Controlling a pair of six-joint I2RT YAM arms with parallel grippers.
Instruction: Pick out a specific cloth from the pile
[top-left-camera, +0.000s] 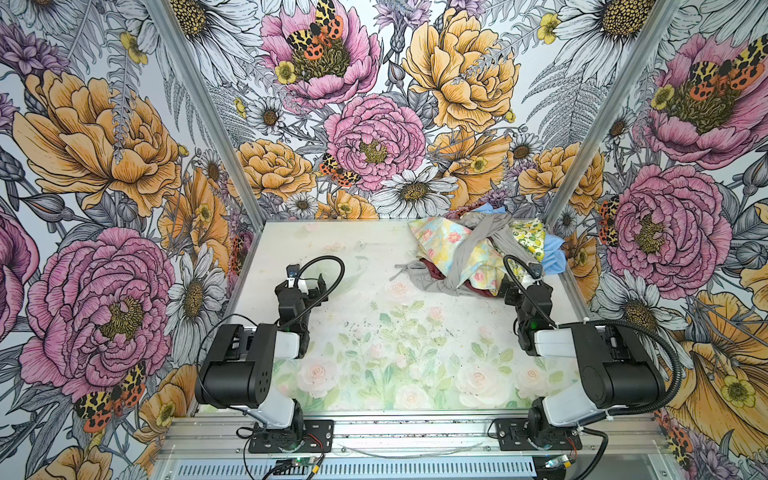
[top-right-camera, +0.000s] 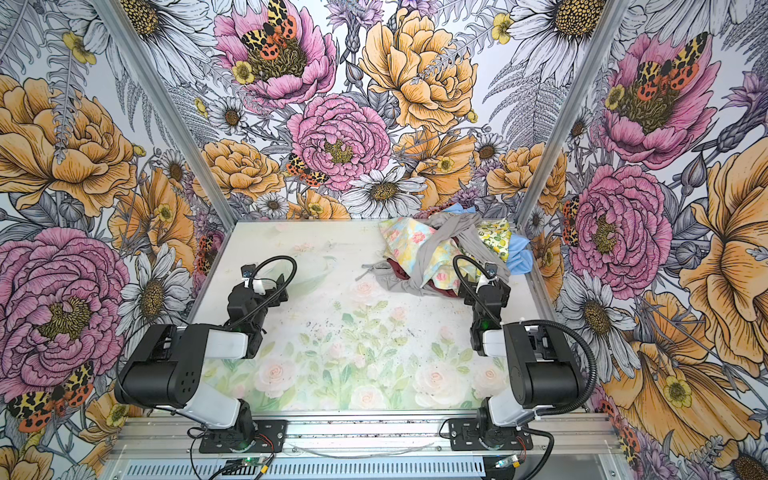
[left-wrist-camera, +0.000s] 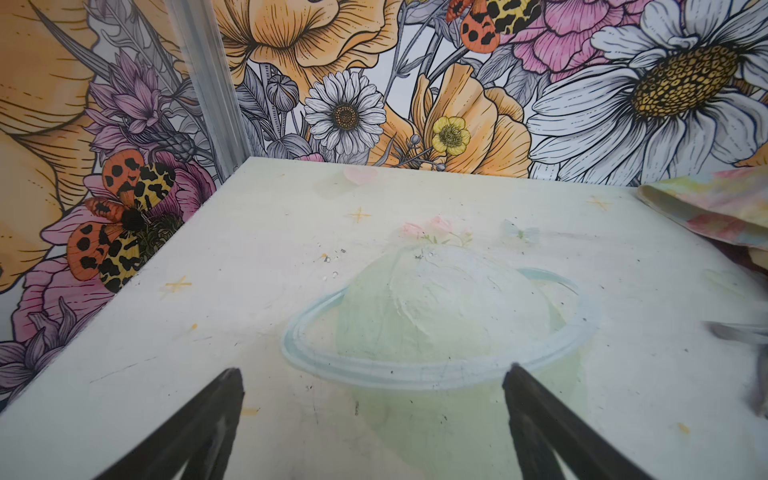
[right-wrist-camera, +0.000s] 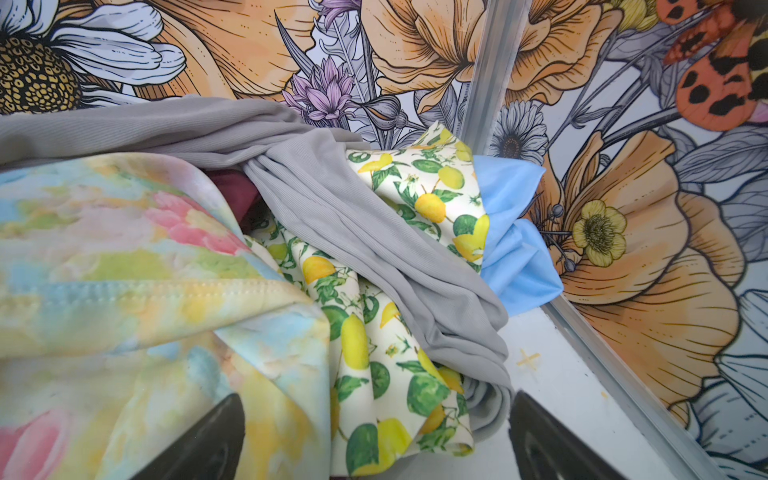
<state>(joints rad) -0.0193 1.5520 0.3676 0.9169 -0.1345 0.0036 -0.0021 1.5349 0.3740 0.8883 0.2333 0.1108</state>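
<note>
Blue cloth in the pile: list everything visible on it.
The light blue cloth is plain, thin and soft-looking, with no print. Only a bunched, folded part shows, at the far right edge of the pile, lying against the side wall. The lemon-print fabric overlaps its inner side, and the grey garment drapes just in front. A blue scrap, possibly the same cloth, peeks out at the pile's back. No sleeves are visible and nothing grips it.

The table (top-left-camera: 374, 332) is bare across its left half and near middle, so passage there is open. The pile (top-left-camera: 478, 253) fills the far right corner. The cloth (top-left-camera: 555, 253) is wedged between the pile and the right rail (right-wrist-camera: 623, 386), its edge overlapped by lemon-print fabric (right-wrist-camera: 428, 191). Only 1 narrow table strip beside the rail is free.
</note>
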